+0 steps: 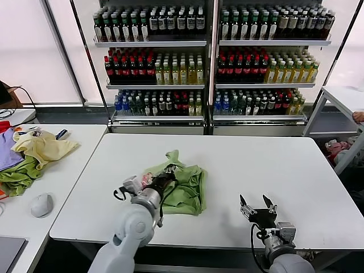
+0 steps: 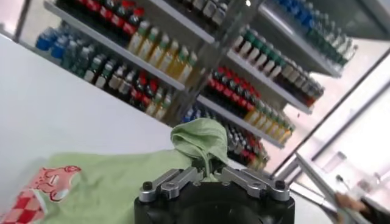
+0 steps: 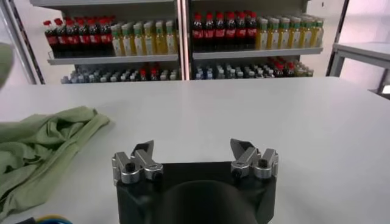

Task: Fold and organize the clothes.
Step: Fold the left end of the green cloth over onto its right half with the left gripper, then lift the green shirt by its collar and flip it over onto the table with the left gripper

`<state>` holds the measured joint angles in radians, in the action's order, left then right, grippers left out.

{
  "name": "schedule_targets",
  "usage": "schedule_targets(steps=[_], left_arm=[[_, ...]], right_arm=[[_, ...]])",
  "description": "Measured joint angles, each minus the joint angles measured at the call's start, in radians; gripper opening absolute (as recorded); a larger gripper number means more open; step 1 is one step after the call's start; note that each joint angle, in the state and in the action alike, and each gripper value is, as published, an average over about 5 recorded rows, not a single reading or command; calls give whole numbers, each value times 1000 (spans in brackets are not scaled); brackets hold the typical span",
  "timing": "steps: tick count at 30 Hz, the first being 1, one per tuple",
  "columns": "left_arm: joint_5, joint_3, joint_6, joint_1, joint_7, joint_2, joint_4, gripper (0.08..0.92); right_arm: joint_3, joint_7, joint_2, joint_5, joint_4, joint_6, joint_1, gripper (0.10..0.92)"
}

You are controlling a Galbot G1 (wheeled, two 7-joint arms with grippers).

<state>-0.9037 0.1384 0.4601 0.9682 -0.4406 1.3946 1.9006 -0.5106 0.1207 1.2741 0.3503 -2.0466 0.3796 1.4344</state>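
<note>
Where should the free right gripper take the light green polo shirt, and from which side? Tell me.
Take the light green polo shirt at its loose edge nearest the right gripper, probably coming in low from the robot's right. That edge lies flat on the white table with bare surface beside it, and the right gripper is open there. The left gripper is shut on a bunched fold at the other side.

My arms are light grey with rounded links. Left gripper (image 2: 212, 178) and right gripper (image 3: 195, 157): black bodies, silver finger brackets, black screws. Black cable loops near both wrists.
</note>
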Motion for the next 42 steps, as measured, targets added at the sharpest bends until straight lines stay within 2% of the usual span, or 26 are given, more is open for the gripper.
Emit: schedule_targets(steps=[2,11,24,29,34,42], left_arm=[[23,-24,5,-12,5,12,-21,170],[122,-95,8,-20,70,18,-50,414],[201,-67,-32,48,152,-42,29,778],[294,-32,-53,69,147,-85,12,821],[413,-17,-63,76,121,-115,-46,823],[537,-14,-39,87,73,-125,-130,802]], right_arm=[[-1,0,0,0,0,0,-2,823],[-8,-1,-4,4,2,0,-3,823],[0,-1,12,-6,3,-1,2,823],[1,-2,14,-11,0,-3,7,823],[6,-2,21,-17,-4,-4,11,823],[-1,-2,22,-22,-15,-4,23,823]])
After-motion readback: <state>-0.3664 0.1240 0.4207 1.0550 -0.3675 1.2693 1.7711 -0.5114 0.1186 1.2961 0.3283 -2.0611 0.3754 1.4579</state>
